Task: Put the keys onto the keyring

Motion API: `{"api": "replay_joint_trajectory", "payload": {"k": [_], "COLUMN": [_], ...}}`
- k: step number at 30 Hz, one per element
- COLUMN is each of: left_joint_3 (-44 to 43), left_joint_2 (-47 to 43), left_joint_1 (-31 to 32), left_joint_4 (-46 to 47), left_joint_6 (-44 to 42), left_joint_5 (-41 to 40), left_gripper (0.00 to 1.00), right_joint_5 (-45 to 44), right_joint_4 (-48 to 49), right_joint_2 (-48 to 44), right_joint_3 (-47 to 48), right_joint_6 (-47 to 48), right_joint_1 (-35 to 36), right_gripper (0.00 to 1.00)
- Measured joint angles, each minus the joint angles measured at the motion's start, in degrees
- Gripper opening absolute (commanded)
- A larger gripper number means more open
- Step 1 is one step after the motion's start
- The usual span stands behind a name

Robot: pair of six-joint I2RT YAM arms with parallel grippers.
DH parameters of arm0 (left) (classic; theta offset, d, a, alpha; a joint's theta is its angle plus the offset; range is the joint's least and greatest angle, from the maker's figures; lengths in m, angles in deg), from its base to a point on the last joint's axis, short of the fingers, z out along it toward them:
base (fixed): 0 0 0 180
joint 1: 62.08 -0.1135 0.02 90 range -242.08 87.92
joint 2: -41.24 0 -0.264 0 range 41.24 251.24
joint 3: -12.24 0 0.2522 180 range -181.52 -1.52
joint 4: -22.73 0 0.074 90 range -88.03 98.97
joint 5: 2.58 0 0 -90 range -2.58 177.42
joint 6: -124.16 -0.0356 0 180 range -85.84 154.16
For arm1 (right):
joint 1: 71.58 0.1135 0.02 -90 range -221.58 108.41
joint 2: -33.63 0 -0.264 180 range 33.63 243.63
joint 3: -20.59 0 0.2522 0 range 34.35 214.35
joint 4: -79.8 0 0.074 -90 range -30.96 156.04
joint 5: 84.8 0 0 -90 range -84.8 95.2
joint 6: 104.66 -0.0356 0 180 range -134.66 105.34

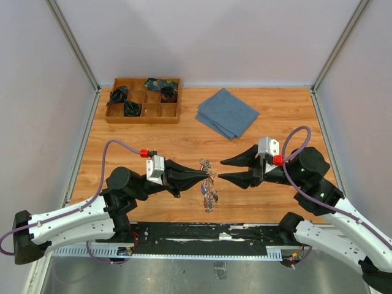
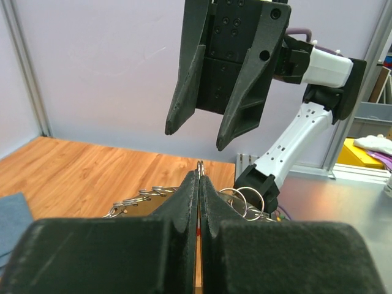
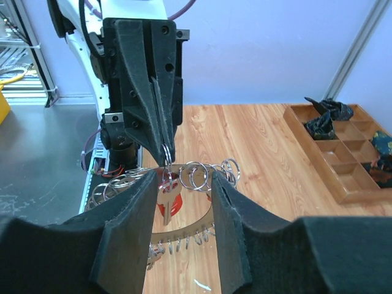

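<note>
Two pincers face off toward the near edge of the worktop (image 1: 153, 141): left pincer (image 1: 211, 176) pinches a red-tagged key (image 3: 168, 199) by its loop, right pincer (image 1: 220, 170) gapes empty. Next, probably the right pincer closes on it to take it over.

A wooden table (image 1: 153, 138) carries a divided wooden tray (image 1: 147, 119) in its far left corner. A folded blue cloth (image 1: 228, 113) lies further right on the far side, apart from the tray. Near the front middle a cluster of keys (image 1: 209, 197) hangs from the left gripper, clear of the wood.

Left gripper (image 1: 212, 176) clamped tight, right gripper (image 1: 220, 170) spread, tips facing
</note>
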Motion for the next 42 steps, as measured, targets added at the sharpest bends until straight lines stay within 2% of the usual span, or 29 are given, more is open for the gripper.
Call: {"api": "replay_joint_trajectory", "payload": {"k": [7, 24, 27, 31, 34, 36, 37, 42], "left_joint_3": [-0.4, -0.5, -0.5, -0.5, -0.5, -0.5, -0.5, -0.8], "left_joint_2": [0.4, 0.5, 0.5, 0.5, 0.5, 0.5, 0.5, 0.2], "left_joint_1": [0.0, 0.0, 0.0, 0.0, 0.0, 0.0, 0.0, 0.0], "left_joint_4": [0.5, 0.6, 0.6, 0.6, 0.6, 0.6, 0.7, 0.9], "left_joint_6": [0.2, 0.4, 0.4, 0.4, 0.4, 0.4, 0.5, 0.5], "left_joint_5": [1.0, 1.8, 1.9, 1.8, 1.8, 1.8, 1.8, 1.3], "left_gripper": [0.00, 0.01, 0.01, 0.01, 0.01, 0.06, 0.13, 0.33], "right_joint_5": [2.4, 4.2, 4.6, 5.6, 6.2, 6.1, 6.1, 4.2], "right_joint_4": [3.4, 3.8, 3.8, 3.8, 3.3, 1.1, -0.6, -17.3], "right_joint_2": [1.0, 4.4, 4.6, 4.8, 4.7, 5.0, 5.3, 9.6], "right_joint_3": [-1.6, -1.6, -1.6, -1.6, -1.4, -0.2, 0.9, 12.3], "right_joint_6": [2.4, 3.0, 3.0, 3.1, 3.6, 4.2, 4.6, 9.0], "right_joint_1": [1.4, 3.0, 3.0, 3.1, 3.2, 3.5, 3.5, 3.5], "right_gripper": [0.35, 0.23, 0.18, 0.02, 0.00, 0.00, 0.00, 0.00]}}
